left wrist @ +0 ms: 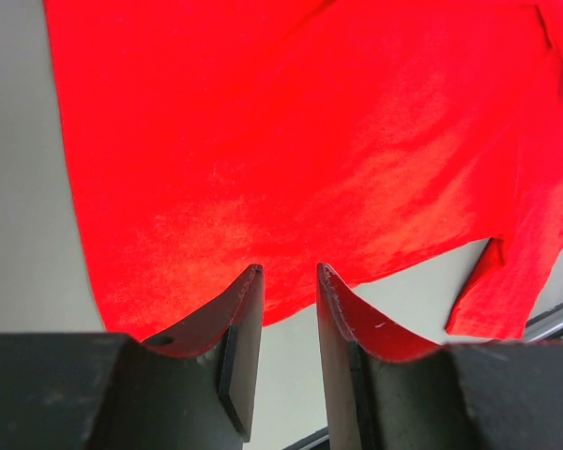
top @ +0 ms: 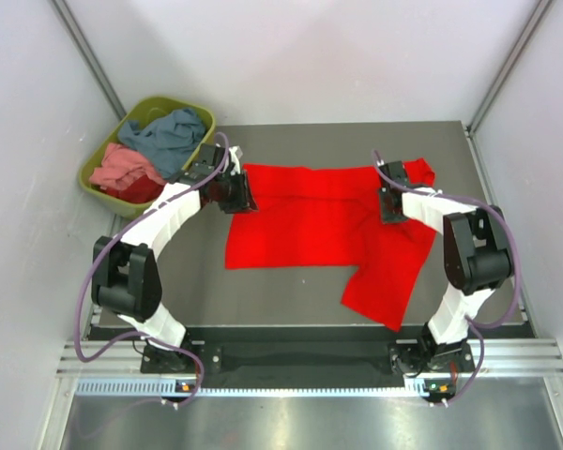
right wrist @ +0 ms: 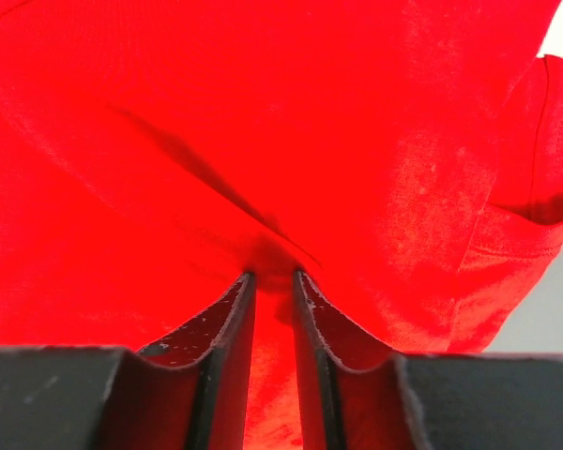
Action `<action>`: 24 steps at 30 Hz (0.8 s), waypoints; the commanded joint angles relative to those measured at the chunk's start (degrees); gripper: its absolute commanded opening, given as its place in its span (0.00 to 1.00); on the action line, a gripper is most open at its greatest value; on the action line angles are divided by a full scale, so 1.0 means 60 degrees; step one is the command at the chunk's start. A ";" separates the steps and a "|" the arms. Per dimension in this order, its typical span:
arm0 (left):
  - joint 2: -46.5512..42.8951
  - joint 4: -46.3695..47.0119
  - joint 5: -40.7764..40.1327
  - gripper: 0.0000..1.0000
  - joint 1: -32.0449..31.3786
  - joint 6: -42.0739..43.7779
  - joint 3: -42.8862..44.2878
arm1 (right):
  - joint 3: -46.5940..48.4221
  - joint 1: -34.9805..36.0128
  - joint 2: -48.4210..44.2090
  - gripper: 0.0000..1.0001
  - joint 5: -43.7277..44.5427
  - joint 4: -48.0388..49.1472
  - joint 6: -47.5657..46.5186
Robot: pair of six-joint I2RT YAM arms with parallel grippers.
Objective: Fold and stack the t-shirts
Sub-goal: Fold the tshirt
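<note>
1. The plain bright red cloth t-shirt point(top: 300, 225) lies spread across the dark grey tabletop point(top: 281, 305).
2. The right end effector point(right wrist: 272, 275) is slightly parted at a raised fold of it.
3. The left end effector point(left wrist: 288, 274) sits at its edge, narrowly parted; I cannot tell whether it grips.

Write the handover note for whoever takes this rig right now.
The left pincer is narrowly open at the left edge of the red t-shirt and holds nothing.
The right pincer is slightly open at that shirt, near its far right.
The shirt lies spread on the table, unfolded.
The blue-grey t-shirt, pink t-shirt and darker red t-shirt are heaped in the olive tub.
Done: nothing folded or stacked.
Left: fold all four, then stack them.
</note>
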 commanded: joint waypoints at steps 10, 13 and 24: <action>-0.0407 0.0163 -0.0185 0.34 0.0024 0.0125 -0.0105 | 0.0746 0.0062 0.0275 0.29 -0.0269 -0.0072 -0.0612; -0.0451 0.0163 -0.0228 0.34 0.0024 0.0125 -0.0120 | 0.0848 0.0003 0.0450 0.29 -0.0254 -0.0175 -0.0598; -0.0451 0.0207 -0.0302 0.34 0.0024 0.0095 -0.0135 | 0.1053 -0.0085 0.0934 0.12 -0.0459 -0.0277 -0.0583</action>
